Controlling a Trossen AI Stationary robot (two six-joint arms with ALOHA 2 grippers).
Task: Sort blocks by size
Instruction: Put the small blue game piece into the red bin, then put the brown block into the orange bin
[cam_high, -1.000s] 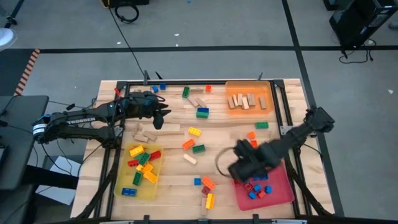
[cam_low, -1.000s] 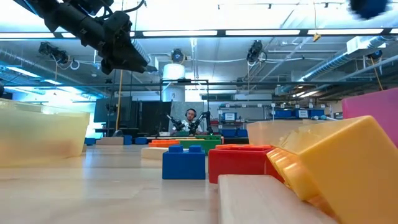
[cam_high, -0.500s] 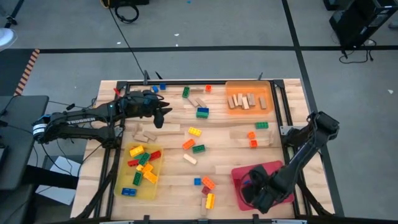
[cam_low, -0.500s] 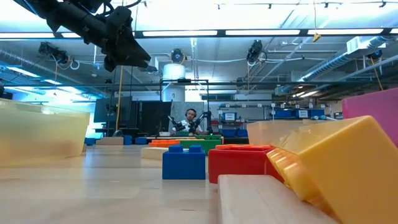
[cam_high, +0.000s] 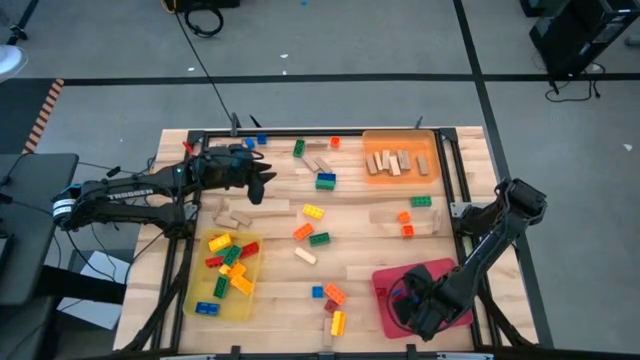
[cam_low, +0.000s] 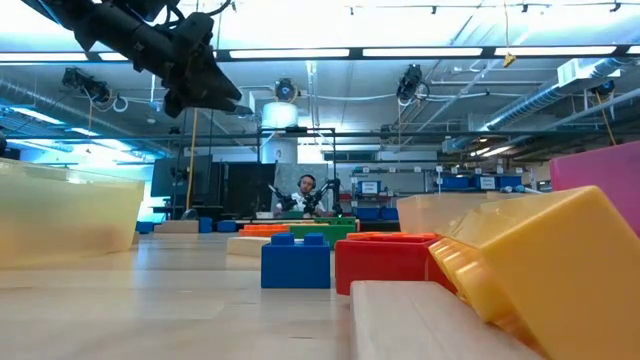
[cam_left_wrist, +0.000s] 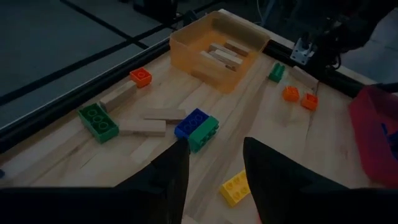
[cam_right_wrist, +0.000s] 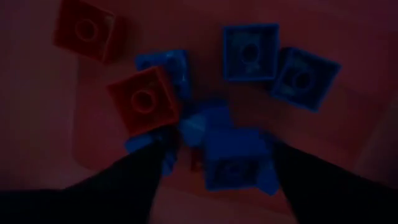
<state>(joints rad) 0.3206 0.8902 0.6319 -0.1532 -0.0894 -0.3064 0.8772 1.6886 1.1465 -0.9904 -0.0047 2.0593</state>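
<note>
Start at your left: the left gripper (cam_high: 262, 183) hangs above the far left part of the table (cam_high: 360, 245), clear of the wood, its fingers (cam_left_wrist: 168, 177) apart with nothing between them. Just ahead of those fingers in the left wrist view lie a blue-and-green brick pair (cam_left_wrist: 197, 127), two tan wooden pieces (cam_left_wrist: 152, 121) and a long green brick (cam_left_wrist: 97, 121); a yellow brick (cam_left_wrist: 236, 187) sits right beside the fingertips. Below that gripper, toward the near edge, the yellow tray (cam_high: 226, 278) holds a heap of yellow, red, green and blue bricks.

Moving right, loose blocks are scattered over the middle of the table: an orange and a green brick (cam_high: 312, 236) side by side, a tan piece just below them, and a blue, orange and yellow cluster (cam_high: 331, 305) near the front edge. At the far side the orange tray (cam_high: 401, 158) carries a row of tan wooden pieces.

At your right, the right gripper (cam_high: 405, 303) is down over the red tray (cam_high: 438, 272) at the near right corner. Its fingers (cam_right_wrist: 134, 180) are spread wide, gripping nothing. Directly under it lie small blue bricks (cam_right_wrist: 250, 53) and two small red bricks (cam_right_wrist: 144, 99), with one blue brick (cam_right_wrist: 236, 158) between the fingertips, resting in the tray.
</note>
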